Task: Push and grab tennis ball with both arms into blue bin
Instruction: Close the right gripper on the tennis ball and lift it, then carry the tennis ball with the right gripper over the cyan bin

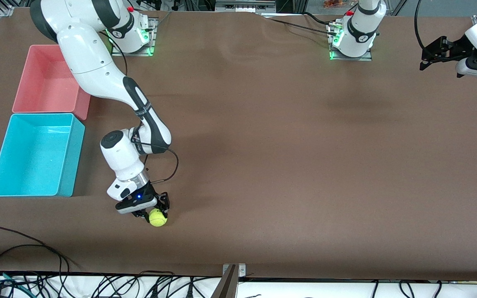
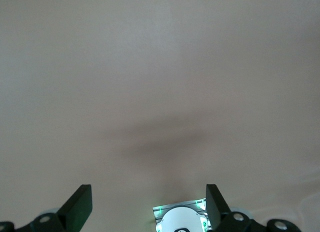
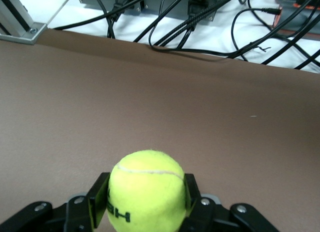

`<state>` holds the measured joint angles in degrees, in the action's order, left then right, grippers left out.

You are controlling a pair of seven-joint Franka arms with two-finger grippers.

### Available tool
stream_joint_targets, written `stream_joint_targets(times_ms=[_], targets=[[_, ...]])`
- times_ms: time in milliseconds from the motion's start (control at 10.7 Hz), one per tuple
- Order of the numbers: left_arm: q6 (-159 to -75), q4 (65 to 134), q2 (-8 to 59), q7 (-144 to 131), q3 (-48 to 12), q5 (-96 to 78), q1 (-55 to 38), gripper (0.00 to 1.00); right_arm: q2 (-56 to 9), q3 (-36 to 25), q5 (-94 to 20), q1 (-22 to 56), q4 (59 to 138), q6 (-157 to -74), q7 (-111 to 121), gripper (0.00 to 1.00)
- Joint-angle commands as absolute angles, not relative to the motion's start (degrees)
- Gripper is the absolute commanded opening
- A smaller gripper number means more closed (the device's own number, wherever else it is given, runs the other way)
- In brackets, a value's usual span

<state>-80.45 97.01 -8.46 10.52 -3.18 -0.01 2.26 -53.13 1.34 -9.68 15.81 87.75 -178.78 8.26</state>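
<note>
The right gripper (image 1: 154, 212) pinches the ball (image 1: 157, 217) on the table, at 4 o'clock from the blue bin (image 1: 66, 182). The left gripper (image 1: 429, 58) waits spread at its own table end.

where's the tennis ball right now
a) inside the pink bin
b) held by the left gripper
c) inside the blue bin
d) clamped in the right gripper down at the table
d, the right gripper is shut on the tennis ball at the table, clear of the blue bin; the right wrist view shows a finger on each side of it.
</note>
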Motion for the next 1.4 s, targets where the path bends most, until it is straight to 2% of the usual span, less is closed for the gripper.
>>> stream_joint_targets(times_ms=[0,93,374,841,1308], targets=[[-79.2,94.9,-7.6,10.0,-3.4,1.5,1.9,1.00,-48.6,-0.1,-6.9,15.4,86.5,-166.5,8.9,0.00],[-79.2,94.9,-7.6,10.0,-3.5,1.5,1.9,1.00,-47.2,-0.4,-6.9,15.4,85.4,-161.3,8.9,0.00],[-79.2,93.5,-7.5,10.0,-4.2,1.2,1.8,1.00,-44.9,-2.9,-6.8,15.2,85.4,-155.4,10.2,0.00],[-79.2,93.5,-7.4,10.3,-4.2,1.3,1.7,1.00,-36.2,-9.4,-6.9,15.3,85.3,-130.8,13.9,0.00],[-79.2,93.5,-7.4,10.1,-4.3,1.3,1.6,1.00,-34.0,-18.4,-7.0,15.3,85.3,-112.7,23.9,0.00]])
